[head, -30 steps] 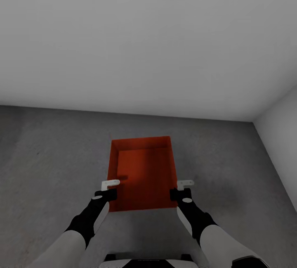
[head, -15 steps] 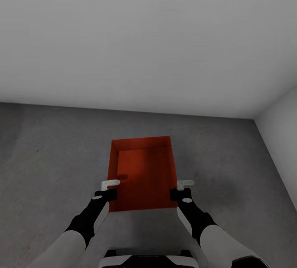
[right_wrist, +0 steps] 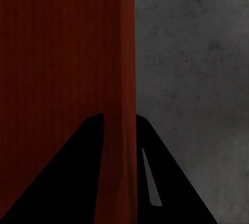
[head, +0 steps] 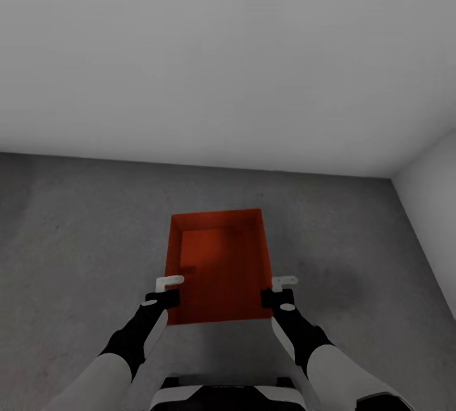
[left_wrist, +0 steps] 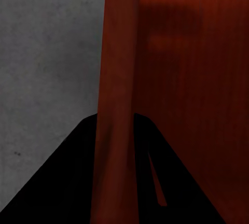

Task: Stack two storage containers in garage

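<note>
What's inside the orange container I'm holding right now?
Nothing visible: the storage container shows only its bare ribbed bottom and walls. Left gripper and right gripper each clamp a side wall. What lies under it is hidden; grey floor surrounds it.

Two white-shelled forearms taper into matte black wrists; each black gripper, left [head: 167,289] and right [head: 279,289], carries a white angled bracket.
</note>
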